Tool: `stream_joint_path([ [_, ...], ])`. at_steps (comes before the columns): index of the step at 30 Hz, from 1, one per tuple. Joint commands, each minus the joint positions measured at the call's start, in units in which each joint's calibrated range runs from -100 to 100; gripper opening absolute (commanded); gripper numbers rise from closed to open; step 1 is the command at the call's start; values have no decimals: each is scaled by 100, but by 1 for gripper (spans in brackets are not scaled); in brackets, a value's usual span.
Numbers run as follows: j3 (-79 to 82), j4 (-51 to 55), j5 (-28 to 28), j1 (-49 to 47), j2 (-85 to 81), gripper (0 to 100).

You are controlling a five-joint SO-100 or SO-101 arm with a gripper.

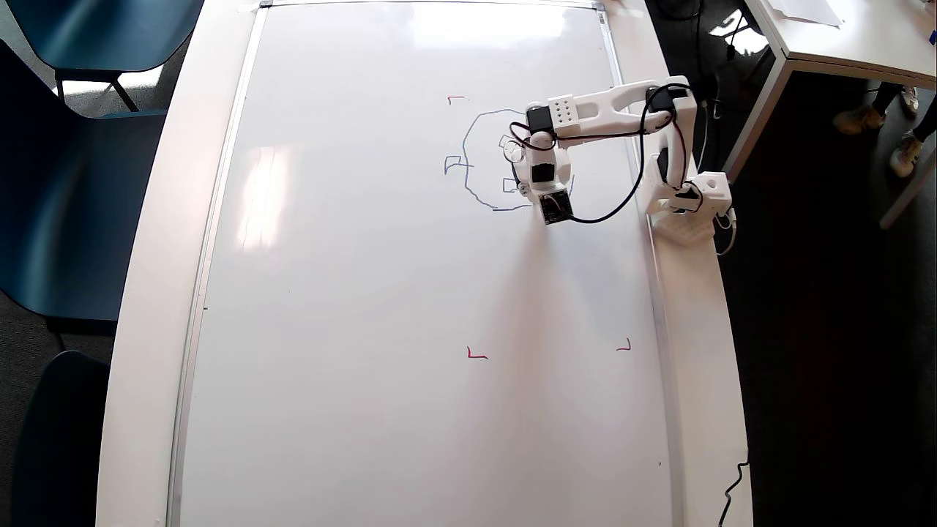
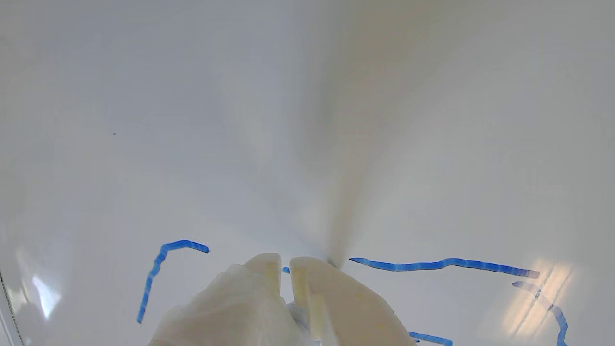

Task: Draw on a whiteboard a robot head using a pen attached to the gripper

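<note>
The whiteboard (image 1: 410, 293) fills the table in the overhead view and the wrist view (image 2: 240, 120). The robot head (image 1: 465, 150) is a thin dark-blue outline at the upper right, with small squares inside and a flag-like mark on its left; the arm covers its right part. My white gripper (image 1: 525, 184) points down onto the board at the outline's lower right. In the wrist view the gripper (image 2: 285, 262) has its jaws close together. Only a blue speck of the drawing (image 2: 286, 270) shows in the gap. Blue strokes (image 2: 442, 264) run beside the fingertips.
Three red corner marks (image 1: 476, 355) show on the board. The arm's base (image 1: 688, 205) stands on the table rim at the board's right edge, with a black cable (image 1: 629, 197) looping over the board. Blue chairs (image 1: 66, 183) stand left; another table (image 1: 842, 36) is upper right.
</note>
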Motion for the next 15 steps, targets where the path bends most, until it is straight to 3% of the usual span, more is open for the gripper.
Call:
stream_joint_path([
  [1,-189,-16,-28,-56,31,1],
  [15,-643,19,-34,-56,392,1],
])
